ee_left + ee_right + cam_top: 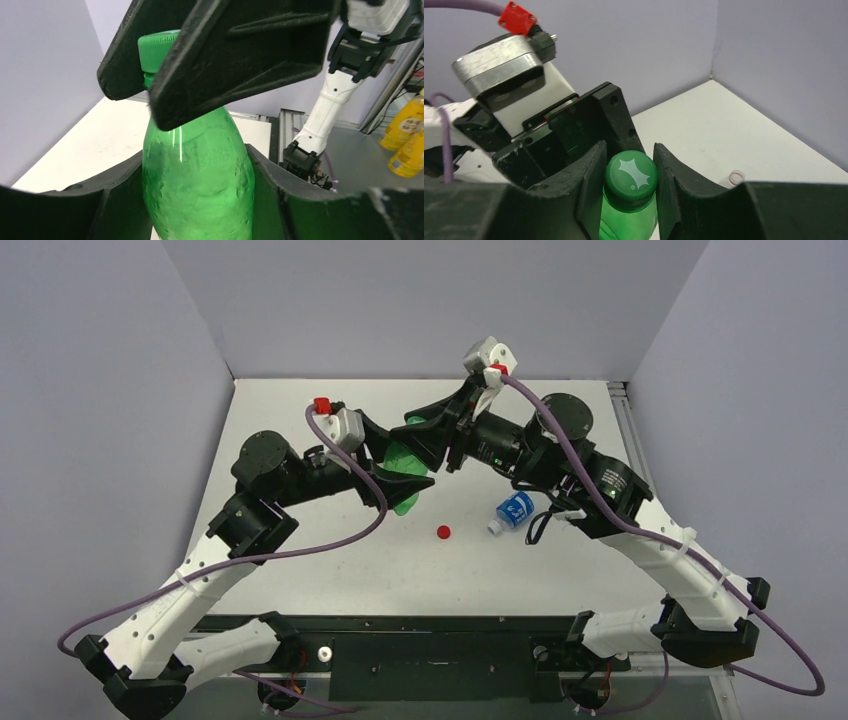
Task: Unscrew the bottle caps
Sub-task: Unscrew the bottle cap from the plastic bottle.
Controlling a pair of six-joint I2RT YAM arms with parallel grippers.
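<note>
Green cap [631, 172]: on top of the green bottle [197, 175], not off yet; too hard to tell how loose.
Green bottle: up above the table [300, 570], around the middle and a bit to the far side, between the two arms.
Right gripper [630, 167]: shut tight on the green cap, one finger on each side, ready to turn it.
Left gripper [197, 200]: closed part way, both fingers pressed on the fat middle of the green bottle, to stop it from spinning during the twist.
Why held so: lifted and tipped, cap end toward the right gripper, to give each arm its own end to work on.
Step now: most likely the twist on this cap.
Red cap [443, 532]: loose on the table, on the near side of the grippers, well apart from the green bottle.
Blue bottle [514, 509]: flat on its side, just right of the red cap, under the right arm; top too small to tell about a cap.
Yellow bottles [406, 135]: off past the right side of the table, not part of this job.
In the way: nothing between the fingers and the cap; grippers very close together, so a big twist could mean a bump.
</note>
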